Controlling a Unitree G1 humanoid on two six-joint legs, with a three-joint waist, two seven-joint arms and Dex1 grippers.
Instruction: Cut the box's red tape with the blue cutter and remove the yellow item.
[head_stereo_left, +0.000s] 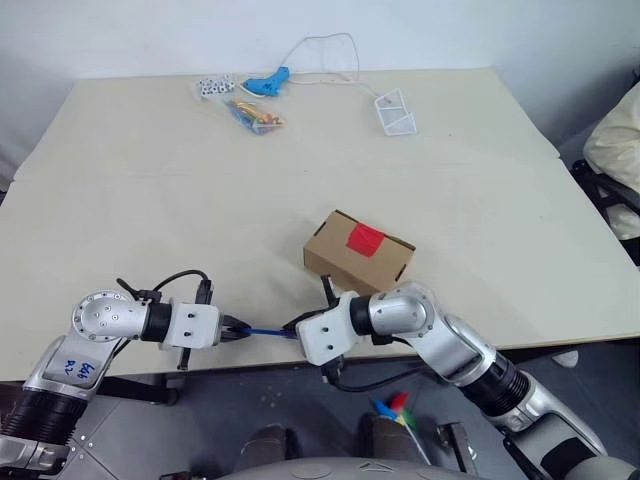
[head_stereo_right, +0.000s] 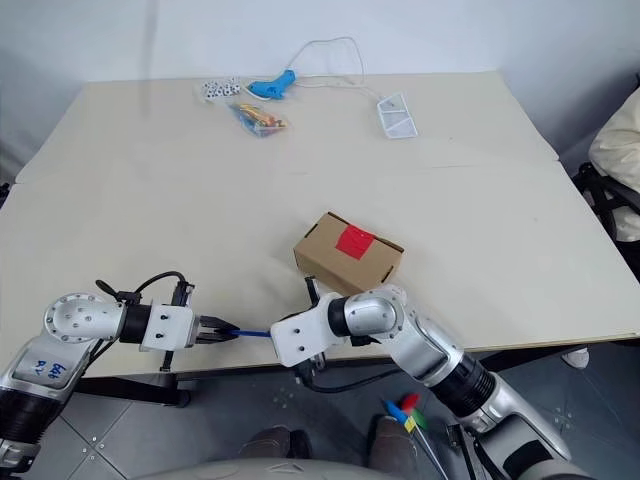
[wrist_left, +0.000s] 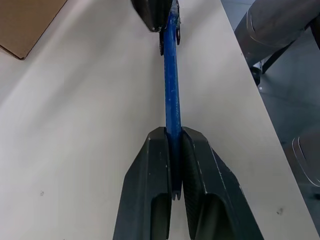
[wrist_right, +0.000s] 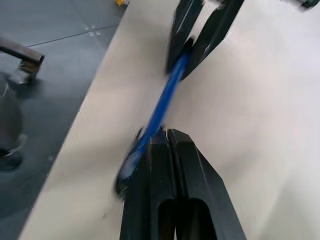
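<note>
Cardboard box (head_stereo_left: 358, 259) with its red tape (head_stereo_left: 366, 238) intact on top sits near the front middle of the pale table (head_stereo_left: 140, 190), flaps closed, so the yellow item must, by inference, lie inside. Head views: in front of the box, at the table's near edge, the left gripper (head_stereo_left: 236, 331) and right gripper (head_stereo_left: 296, 325) face each other with the blue cutter (head_stereo_left: 265, 331) spanning the short gap between them, one end in the left gripper, the other beside the right gripper's shut fingers; at the far edge lie a light-blue corded tool (head_stereo_left: 268, 82), a packet of coloured sticks (head_stereo_left: 253, 115), some small white pieces (head_stereo_left: 213, 87) and a white wire basket (head_stereo_left: 396, 111). Left wrist view: the two black fingers (wrist_left: 150, 175) are clamped on the near end of the cutter, which runs straight away to the other gripper above the table, a corner of the box just beside. Right wrist view: the right fingers (wrist_right: 185, 165) stand pressed together with the cutter's end running past their left side, not pinched between them, though blur leaves the exact contact uncertain. Step in hand, judged: the left gripper holds the cutter still while the shut right fingers work along it, likely pushing its slider. To do it well, the left gripper should keep a firm hold while the right fingers push the slider; the cutter should end held near its rear, its working tip free and aimed at the tape.
</note>
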